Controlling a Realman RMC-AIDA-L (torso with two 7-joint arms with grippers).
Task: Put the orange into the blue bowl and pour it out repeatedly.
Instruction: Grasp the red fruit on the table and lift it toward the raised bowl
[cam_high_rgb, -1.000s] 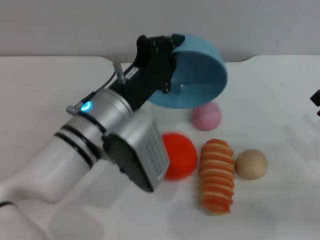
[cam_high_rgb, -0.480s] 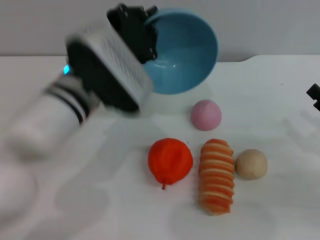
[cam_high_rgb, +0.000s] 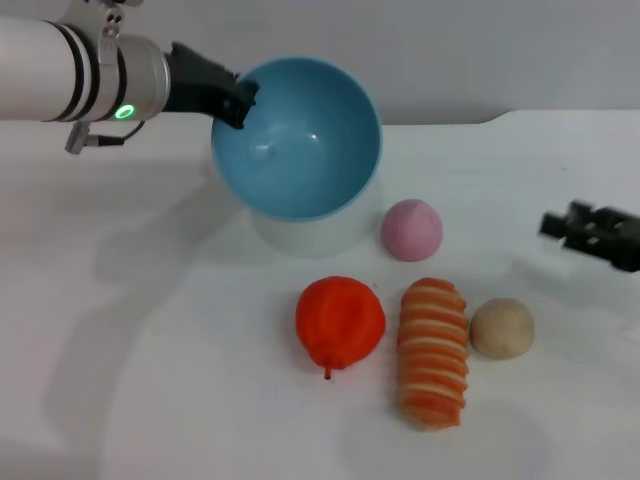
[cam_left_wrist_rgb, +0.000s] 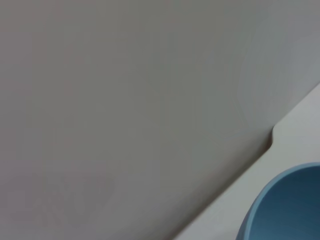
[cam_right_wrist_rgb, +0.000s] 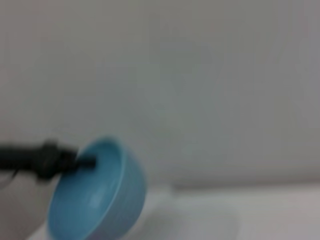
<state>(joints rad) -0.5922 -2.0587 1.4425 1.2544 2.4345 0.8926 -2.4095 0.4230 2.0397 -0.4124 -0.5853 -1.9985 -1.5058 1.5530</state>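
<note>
From the head cam, the left gripper (cam_high_rgb: 235, 100) was clamped on the rim of the blue bowl (cam_high_rgb: 297, 136), holding it tilted above the table (cam_high_rgb: 150, 330). The orange (cam_high_rgb: 340, 321) sat on the table below the bowl, beside the striped loaf (cam_high_rgb: 433, 353). The right gripper (cam_high_rgb: 560, 224) was well off from the bowl; couldn't tell its jaws.

Left wrist cam only caught a slice of the bowl (cam_left_wrist_rgb: 285, 207).

Right wrist cam showed the bowl (cam_right_wrist_rgb: 95, 195) lifted and tilted, pinched by the left gripper (cam_right_wrist_rgb: 89, 162).
</note>
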